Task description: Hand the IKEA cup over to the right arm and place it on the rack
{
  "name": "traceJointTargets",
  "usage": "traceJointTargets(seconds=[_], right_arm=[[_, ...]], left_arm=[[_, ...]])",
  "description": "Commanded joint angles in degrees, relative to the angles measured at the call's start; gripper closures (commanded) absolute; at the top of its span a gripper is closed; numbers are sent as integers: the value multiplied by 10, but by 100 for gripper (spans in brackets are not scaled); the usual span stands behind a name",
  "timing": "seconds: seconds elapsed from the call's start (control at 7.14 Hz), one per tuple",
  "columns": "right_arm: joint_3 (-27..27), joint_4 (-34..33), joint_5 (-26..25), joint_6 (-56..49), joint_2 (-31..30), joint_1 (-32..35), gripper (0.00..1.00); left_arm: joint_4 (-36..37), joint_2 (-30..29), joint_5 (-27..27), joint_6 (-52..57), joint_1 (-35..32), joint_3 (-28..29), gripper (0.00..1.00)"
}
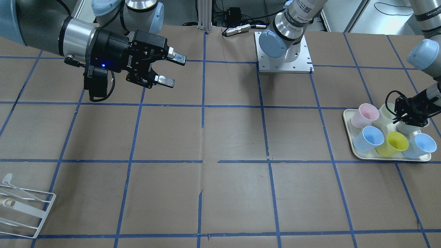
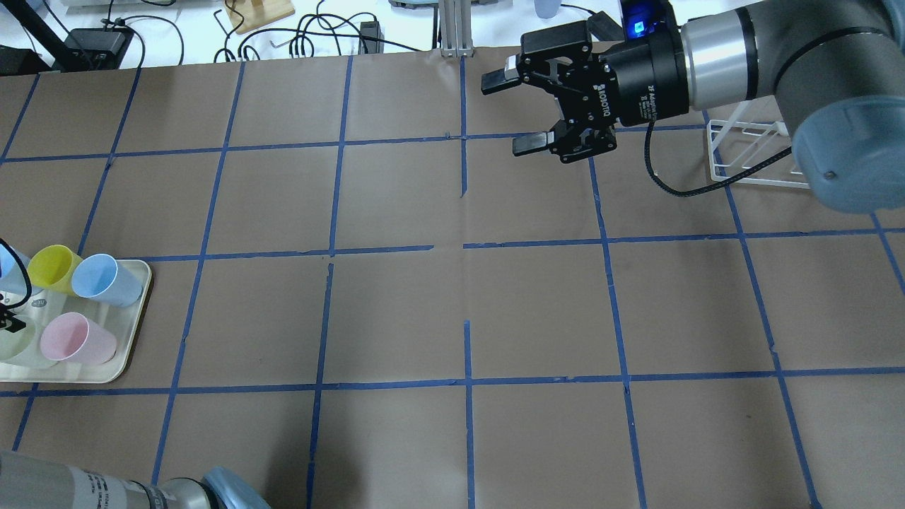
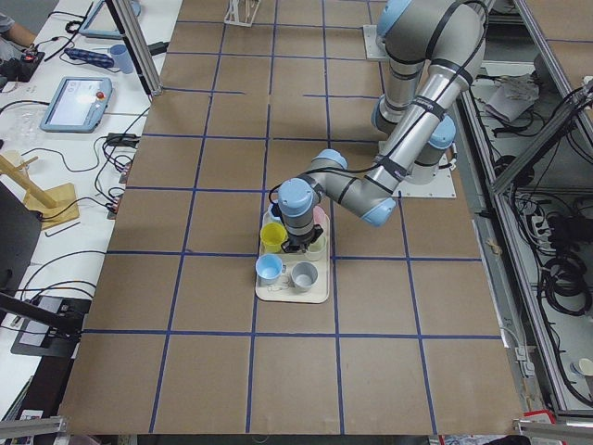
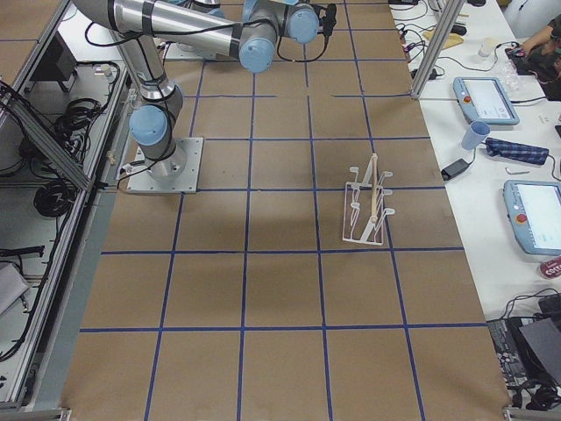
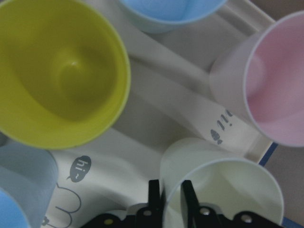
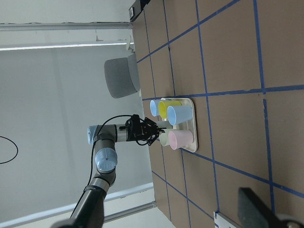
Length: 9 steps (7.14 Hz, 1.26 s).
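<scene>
The IKEA cup (image 5: pixel 223 190), pale cream, stands on the cream tray (image 5: pixel 156 109) among other tumblers; it also shows in the front view (image 1: pixel 386 115). My left gripper (image 5: pixel 171 190) is down at the cup. One finger is inside its rim, one outside, pinched on the wall. In the front view the left gripper (image 1: pixel 401 119) sits over the tray's back. My right gripper (image 1: pixel 168 70) hovers open and empty above the table, far from the tray; it also shows overhead (image 2: pixel 520 113). The white wire rack (image 1: pixel 20 206) stands near the table's edge on the right arm's side.
The yellow (image 1: pixel 396 143), pink (image 1: pixel 364 115) and two blue tumblers (image 1: pixel 368 137) crowd the tray around the cream cup. A greyish tumbler (image 1: pixel 408 128) stands under the left wrist. The rack (image 2: pixel 749 152) sits partly behind the right forearm. Blue tape lines grid the brown table.
</scene>
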Motion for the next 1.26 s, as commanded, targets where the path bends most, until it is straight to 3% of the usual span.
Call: traceJointTargets(seconds=[0.0,0.28,0.7,0.98,1.12], right_arm=[[28,-10,75,1,6,0,0],[58,-10,102,-1,6,0,0],[59,-8,143,6,20,0,0],[58,-8,175,8,30,0,0],[59,-5,179,8,33,0,0]], left_arm=[[-10,22,18,-29,-23,13,100],[-64,46,31,-52,-46,56,100],[-302,91,16,-202,-92,146,100],[-439,123,-90,-283,-112,172,100],[-489,131,-180,-306,-124,164,100]])
